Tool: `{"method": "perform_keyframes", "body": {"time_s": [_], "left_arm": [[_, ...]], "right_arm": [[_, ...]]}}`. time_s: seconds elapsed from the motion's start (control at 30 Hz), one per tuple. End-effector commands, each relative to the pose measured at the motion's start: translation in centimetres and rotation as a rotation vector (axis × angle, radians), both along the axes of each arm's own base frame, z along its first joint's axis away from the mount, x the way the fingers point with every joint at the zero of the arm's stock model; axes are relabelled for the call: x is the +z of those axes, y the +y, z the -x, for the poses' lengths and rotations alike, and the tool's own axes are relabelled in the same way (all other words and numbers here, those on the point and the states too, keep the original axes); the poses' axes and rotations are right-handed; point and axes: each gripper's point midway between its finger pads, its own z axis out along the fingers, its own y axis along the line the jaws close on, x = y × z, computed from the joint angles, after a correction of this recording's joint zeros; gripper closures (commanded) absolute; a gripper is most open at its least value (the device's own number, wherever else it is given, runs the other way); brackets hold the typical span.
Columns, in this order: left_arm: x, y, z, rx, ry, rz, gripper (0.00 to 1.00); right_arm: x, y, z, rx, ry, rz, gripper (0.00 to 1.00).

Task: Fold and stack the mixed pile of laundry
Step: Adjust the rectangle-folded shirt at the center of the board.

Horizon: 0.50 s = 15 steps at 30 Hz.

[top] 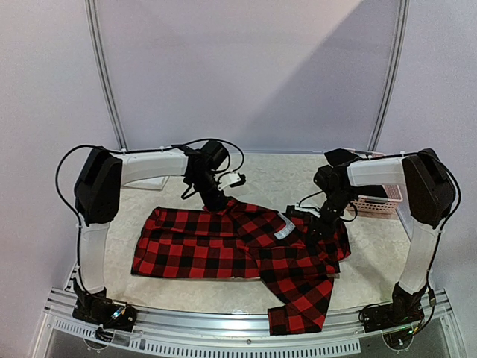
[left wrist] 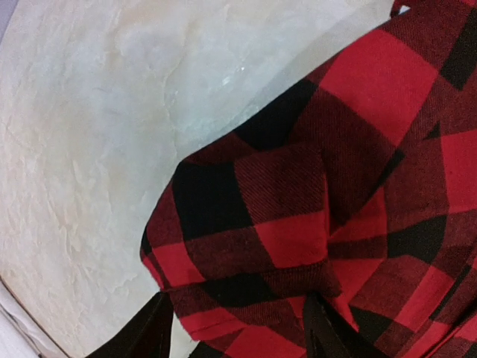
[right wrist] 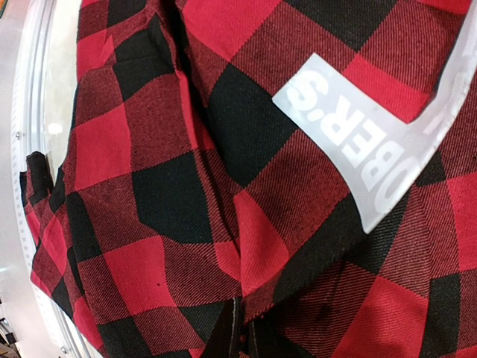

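Observation:
The red-and-black checked flannel shirt (top: 223, 242) lies spread across the middle of the table, one sleeve hanging over the front rail. My left gripper (top: 216, 200) is at the shirt's far edge. In the left wrist view it (left wrist: 235, 307) stands open, a hemmed fold of the shirt (left wrist: 283, 224) lying between its dark fingers (left wrist: 141, 335). My right gripper (top: 326, 220) is down on the shirt's right side. In the right wrist view it (right wrist: 242, 317) is shut on a pinched fold of the shirt (right wrist: 171, 194), near a white printed label (right wrist: 358, 127). No other garment can be made out.
A small pink perforated basket (top: 378, 203) stands at the back right, behind the right arm. Something white (top: 153, 181) lies under the left arm at the back left. The front metal rail (top: 223, 328) runs along the near edge. Bare table top (left wrist: 112, 112) lies beyond the shirt.

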Motion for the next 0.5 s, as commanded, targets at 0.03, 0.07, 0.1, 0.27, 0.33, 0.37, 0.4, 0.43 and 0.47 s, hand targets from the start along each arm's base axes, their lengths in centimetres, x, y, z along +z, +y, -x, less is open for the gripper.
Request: {"method": "perform_keyframes", "body": {"time_s": [0.03, 0.07, 0.1, 0.27, 0.33, 0.37, 0.4, 0.43, 0.47], "left_arm": [[-1.7, -1.3, 0.6, -0.019, 0.07, -0.03, 0.38], [-1.9, -1.3, 0.7, -0.013, 0.083, -0.039, 0.38], [-2.1, -1.1, 0.8, -0.005, 0.092, -0.047, 0.39], [-1.2, -1.3, 1.9, 0.026, 0.152, -0.016, 0.38], [0.2, -1.0, 2.0, 0.067, 0.139, -0.005, 0.38], [0.9, -0.9, 2.0, 0.085, 0.132, 0.004, 0.38], [2.0, -0.8, 2.3, 0.095, 0.126, 0.028, 0.37], [2.7, -0.9, 2.5, 0.098, 0.121, 0.053, 0.37], [3.2, -1.1, 2.7, 0.103, 0.119, 0.082, 0.36]], "right_arm": [[0.1, 0.1, -0.2, -0.008, 0.018, -0.008, 0.94], [0.0, 0.1, -0.2, -0.008, 0.017, -0.008, 0.94], [0.0, 0.1, -0.2, -0.009, 0.018, -0.008, 0.94], [-0.1, 0.1, -0.4, -0.018, 0.01, 0.002, 0.94], [-0.5, -0.1, -0.7, -0.026, -0.002, 0.016, 0.94], [-0.5, -0.1, -0.9, -0.034, -0.008, 0.021, 0.94], [-0.5, -0.1, -1.1, -0.043, -0.009, 0.024, 0.95], [-0.6, -0.1, -1.1, -0.046, -0.01, 0.026, 0.95], [-0.7, -0.1, -1.2, -0.048, -0.012, 0.027, 0.95]]}}
